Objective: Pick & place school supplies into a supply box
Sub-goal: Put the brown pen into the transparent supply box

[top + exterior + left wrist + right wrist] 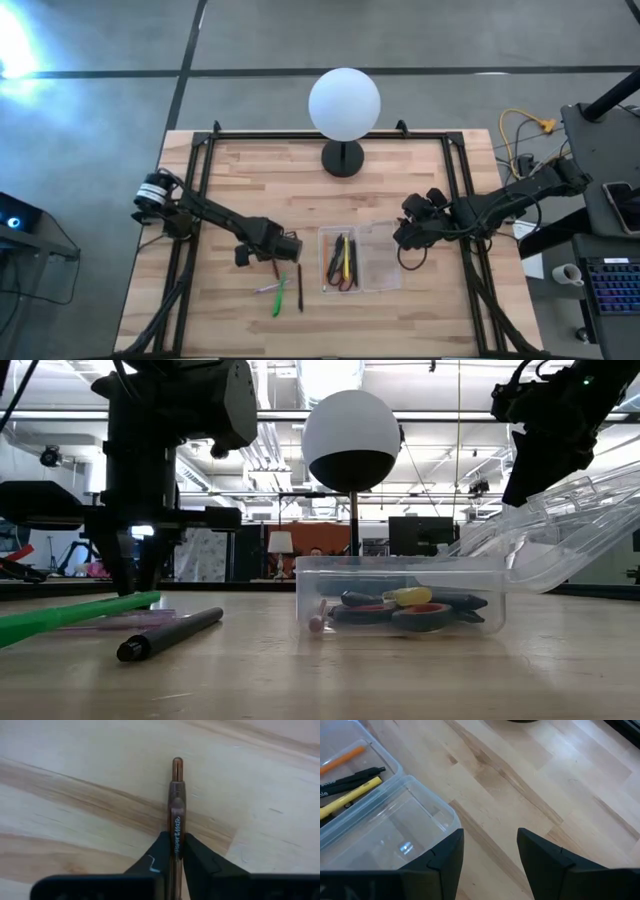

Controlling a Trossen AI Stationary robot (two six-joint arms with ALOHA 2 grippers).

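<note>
A slim, rigid, light brown pen (176, 800) is pinched mid-barrel by the left tool (172, 851), near the surface's middle; slippage seems unlikely. The right tool (490, 850) hangs open beside the supply box (380, 282).

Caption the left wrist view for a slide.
Left gripper shut on a brown pen above the wooden table.

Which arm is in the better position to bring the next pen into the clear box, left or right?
Left. The left gripper is already shut on a brown pen, close beside the supply box. The right gripper is open and holds nothing, hovering at the box's open lid, away from the loose pens.
</note>
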